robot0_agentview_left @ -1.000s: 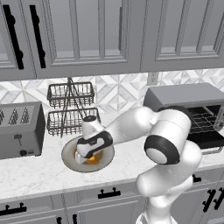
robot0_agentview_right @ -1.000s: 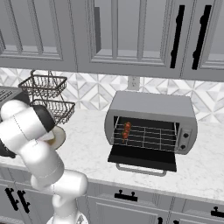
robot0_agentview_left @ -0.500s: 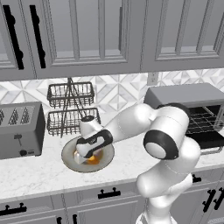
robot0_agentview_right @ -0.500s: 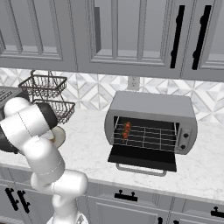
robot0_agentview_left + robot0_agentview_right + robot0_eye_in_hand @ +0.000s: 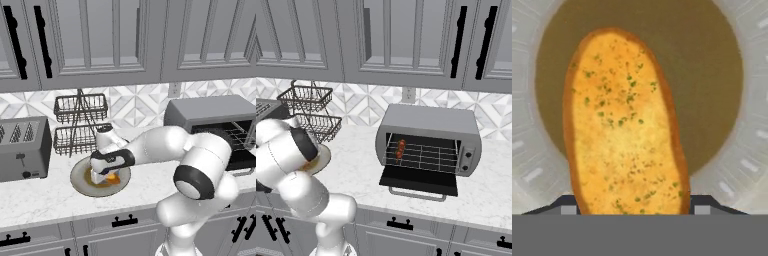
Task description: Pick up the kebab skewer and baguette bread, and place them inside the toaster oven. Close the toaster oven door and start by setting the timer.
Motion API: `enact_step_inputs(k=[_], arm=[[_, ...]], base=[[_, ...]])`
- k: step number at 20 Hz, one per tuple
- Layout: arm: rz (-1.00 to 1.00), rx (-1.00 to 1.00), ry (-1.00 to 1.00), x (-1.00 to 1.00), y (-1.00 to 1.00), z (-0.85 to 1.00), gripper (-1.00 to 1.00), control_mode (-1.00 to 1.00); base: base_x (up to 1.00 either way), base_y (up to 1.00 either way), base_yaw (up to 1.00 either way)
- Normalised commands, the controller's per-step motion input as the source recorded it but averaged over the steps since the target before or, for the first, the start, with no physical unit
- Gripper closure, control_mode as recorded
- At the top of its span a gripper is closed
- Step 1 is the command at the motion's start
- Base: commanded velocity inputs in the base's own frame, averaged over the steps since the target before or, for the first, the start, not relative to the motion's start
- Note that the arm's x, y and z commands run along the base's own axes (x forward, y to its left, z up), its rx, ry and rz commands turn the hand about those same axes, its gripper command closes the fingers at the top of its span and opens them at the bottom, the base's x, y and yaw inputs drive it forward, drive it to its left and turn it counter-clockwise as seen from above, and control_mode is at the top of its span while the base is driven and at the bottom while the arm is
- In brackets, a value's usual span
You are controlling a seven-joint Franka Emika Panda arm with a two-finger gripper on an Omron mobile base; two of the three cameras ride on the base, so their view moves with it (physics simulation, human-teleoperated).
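The baguette bread [image 5: 624, 130], orange-yellow with green flecks, is held just above a round grey plate [image 5: 747, 145]. My gripper [image 5: 634, 207] is down over it, and its dark fingertips [image 5: 568, 207] press against both long sides of the bread. In the left base view the gripper [image 5: 102, 177] sits over the plate [image 5: 80, 182], with the baguette bread [image 5: 114, 177] showing beneath it. The kebab skewer [image 5: 400, 148] rests on the wire rack inside the toaster oven [image 5: 428, 120]. The toaster oven door [image 5: 418, 180] hangs open, folded down flat.
A grey four-slot toaster [image 5: 22, 147] stands left of the plate. A two-tier wire basket [image 5: 80, 125] is right behind the plate. Upper cabinets hang low over the counter. Bare marble counter lies between the plate and the toaster oven [image 5: 210, 110].
The jaws have narrowed from wide open onto the sides of the bread. The hand has stayed low over the plate; the bread has begun to lift.
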Motion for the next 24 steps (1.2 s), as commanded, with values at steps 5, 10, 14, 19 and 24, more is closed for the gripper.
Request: enact_step_inputs(k=[5, 10, 14, 19, 24], arm=[[0.00, 0.01, -0.02, -0.21, -1.00, 0.97, 1.00, -1.00], [0.00, 0.05, -0.01, -0.20, -1.00, 0.82, 1.00, -1.00], [0.00, 0.11, 0.00, -0.22, -1.00, 0.69, 1.00, -1.00], [-0.02, 0.07, 0.00, -0.12, -1.00, 0.67, 1.00, -1.00], [-0.07, 0.01, 0.00, -0.18, -1.00, 0.30, 1.00, -1.00]], base=[[0.00, 0.00, 0.00], [0.00, 0.00, 0.00], [0.00, 0.00, 0.00], [0.00, 0.00, 0.00], [0.00, 0.00, 0.00]])
